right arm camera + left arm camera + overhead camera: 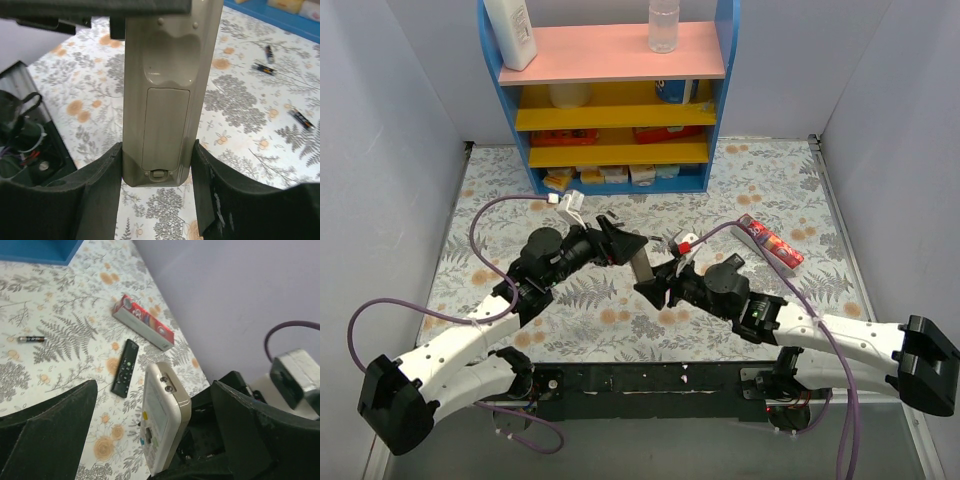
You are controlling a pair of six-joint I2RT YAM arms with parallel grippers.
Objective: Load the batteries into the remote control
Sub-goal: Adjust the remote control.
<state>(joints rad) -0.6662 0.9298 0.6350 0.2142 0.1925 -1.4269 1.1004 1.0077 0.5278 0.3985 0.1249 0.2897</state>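
Note:
The remote control (165, 100) stands upright between my arms, its grey-beige back and shut battery cover facing the right wrist camera. My right gripper (157, 150) is shut on its lower end. In the left wrist view its white front with screen and buttons (160, 415) shows between my left gripper's (152, 390) wide-apart fingers (50, 430), which do not touch it; that gripper is open. From above, the remote (642, 265) sits between the left gripper (623, 243) and right gripper (658, 285). Batteries (263, 69) lie loose on the mat; one more shows in the left wrist view (32, 339).
A slim black remote (124, 367) and a red box (144, 328) lie on the floral mat to the right; the box also shows from above (770, 241). A blue shelf unit (610, 100) with bottles and packets stands at the back. Grey walls close in both sides.

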